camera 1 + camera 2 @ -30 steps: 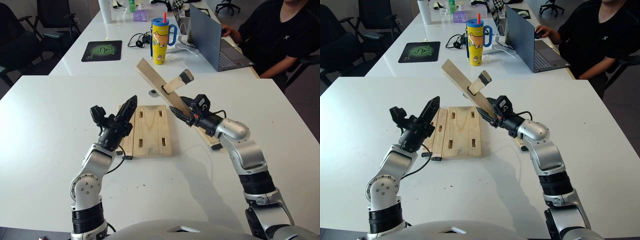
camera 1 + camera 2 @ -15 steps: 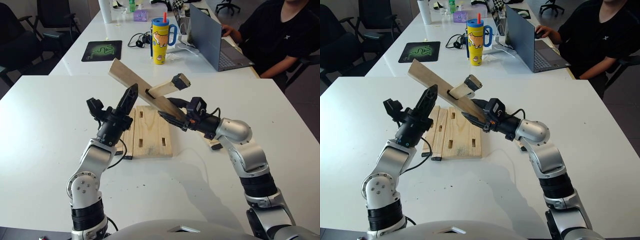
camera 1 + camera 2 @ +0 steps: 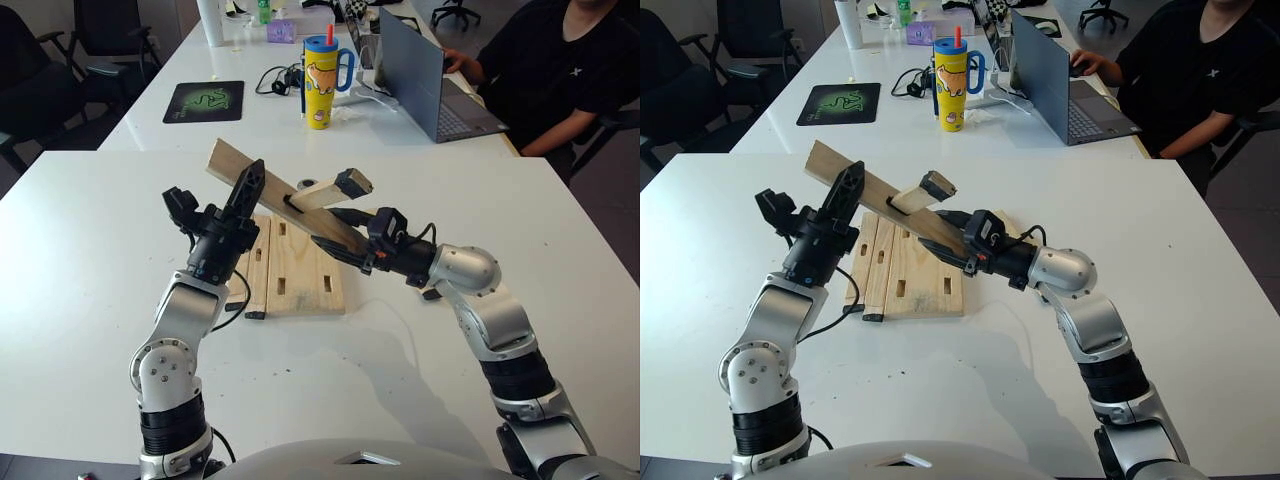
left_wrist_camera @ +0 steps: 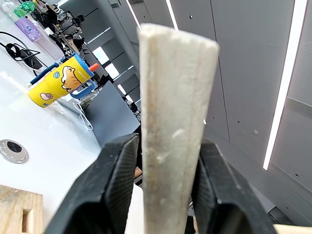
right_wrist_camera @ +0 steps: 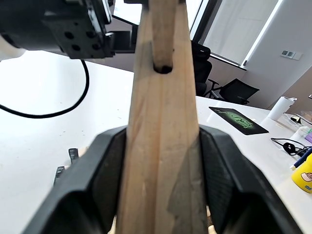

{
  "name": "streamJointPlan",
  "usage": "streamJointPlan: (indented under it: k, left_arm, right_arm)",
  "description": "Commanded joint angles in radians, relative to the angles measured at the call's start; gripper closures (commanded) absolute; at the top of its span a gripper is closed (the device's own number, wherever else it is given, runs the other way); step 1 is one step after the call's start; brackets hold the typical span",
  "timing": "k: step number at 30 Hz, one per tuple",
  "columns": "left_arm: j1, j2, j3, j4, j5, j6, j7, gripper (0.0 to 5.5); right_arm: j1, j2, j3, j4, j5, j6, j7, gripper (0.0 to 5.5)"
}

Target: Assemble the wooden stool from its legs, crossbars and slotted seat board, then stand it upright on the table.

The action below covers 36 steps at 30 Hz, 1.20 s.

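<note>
- I read the left gripper (image 3: 248, 185) as pinched on the upper end of the leg (image 3: 226, 160).
- I see the right gripper (image 3: 335, 232) clamped on the same leg near its lower end.
- The leg hangs tilted in the air above the slotted seat board (image 3: 300, 272), which lies flat on the table (image 3: 90, 250).
- A crossbar (image 3: 330, 188) sits in the leg's hole.

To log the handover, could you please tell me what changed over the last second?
The right tool swung the leg, crossbar attached, toward the robot's left and flatter. The left tool rose from near the board and closed on the leg's far end. The board stayed flat on the table; the right tool kept its grip.
</note>
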State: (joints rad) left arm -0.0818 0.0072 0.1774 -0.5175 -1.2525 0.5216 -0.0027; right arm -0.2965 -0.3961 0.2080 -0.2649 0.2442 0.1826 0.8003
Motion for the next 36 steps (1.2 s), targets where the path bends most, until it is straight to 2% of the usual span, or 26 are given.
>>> streamJointPlan:
  k: [1,9,10,17,29,36]
  left_arm:
    - [-0.006,0.017,-0.002,-0.001,0.006,-0.006,0.012,4.44]
    - [-0.001,0.033,0.013,0.015,0.038,-0.023,0.028,4.45]
    - [-0.001,0.032,0.017,0.018,0.042,-0.028,0.03,4.45]
    - [0.009,0.027,0.048,0.065,0.114,-0.074,0.047,4.45]
    - [-0.015,0.077,0.215,0.191,0.197,-0.164,0.082,4.45]
    - [-0.032,0.095,0.269,0.223,0.207,-0.186,0.089,4.45]
  right_arm:
    - [-0.007,-0.003,-0.001,-0.007,0.004,-0.006,0.006,3.43]
    - [-0.012,-0.004,0.004,-0.011,0.022,0.018,0.018,3.43]
    - [-0.013,-0.005,0.004,-0.012,0.026,0.024,0.02,3.06]
    - [-0.026,-0.012,-0.006,-0.011,0.066,0.072,0.044,1.98]
    - [-0.007,-0.049,-0.015,0.035,0.123,0.167,0.101,1.95]
    - [0.024,-0.101,0.105,0.112,0.009,0.137,0.158,1.95]
